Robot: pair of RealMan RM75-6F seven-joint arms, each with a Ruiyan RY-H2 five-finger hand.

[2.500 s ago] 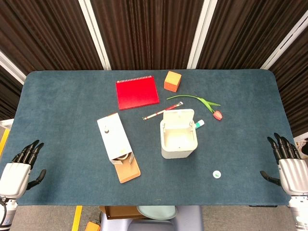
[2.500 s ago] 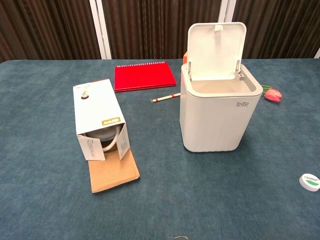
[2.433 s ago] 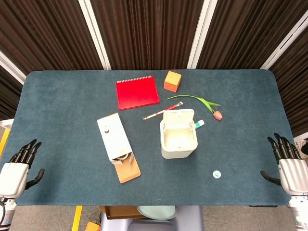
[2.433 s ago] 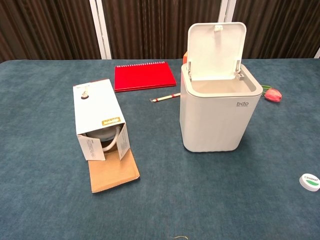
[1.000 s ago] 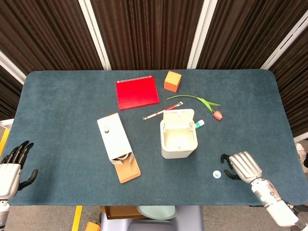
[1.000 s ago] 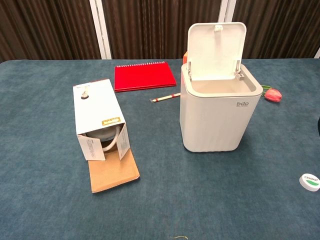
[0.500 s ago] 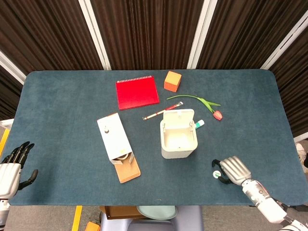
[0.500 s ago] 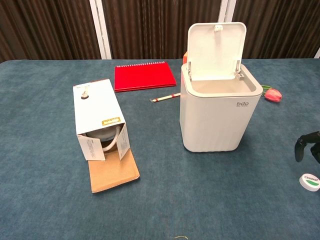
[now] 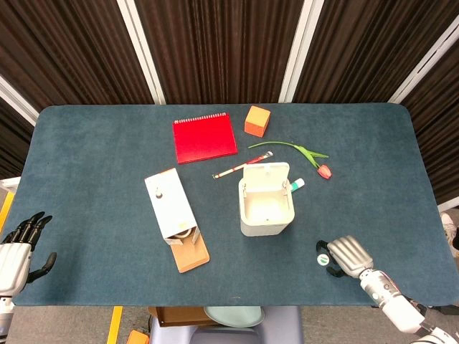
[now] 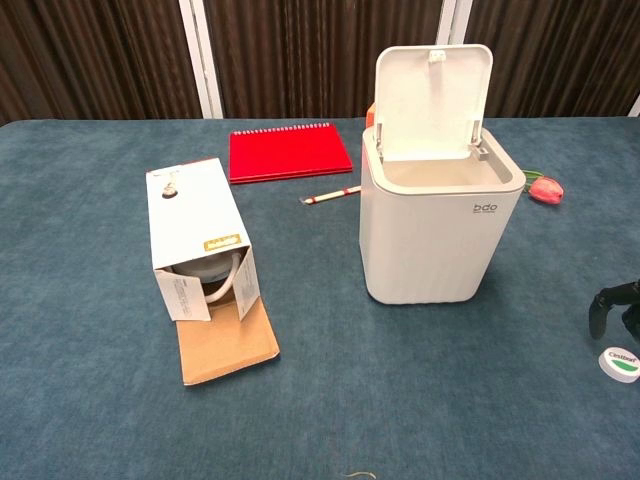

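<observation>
A small round white-and-green cap (image 10: 622, 364) lies on the blue table cover near the front right. My right hand (image 9: 346, 256) hovers just above it, dark fingertips (image 10: 598, 310) pointing down and apart, not touching the cap (image 9: 323, 259) in the chest view. It holds nothing. My left hand (image 9: 14, 256) hangs off the table's left front corner, fingers spread and empty. A white bin (image 9: 266, 208) stands mid-table with its lid (image 10: 432, 98) raised.
A white carton (image 9: 171, 208) lies on its side left of the bin, its brown flap (image 10: 226, 345) open. Behind are a red notebook (image 9: 204, 138), an orange cube (image 9: 257, 120), a pen (image 9: 240, 166), a tulip (image 9: 315, 161) and a tube (image 9: 297, 184).
My right hand swung in from the table's right edge to the cap and over the last half second sank slightly over it. The left hand drew back a little.
</observation>
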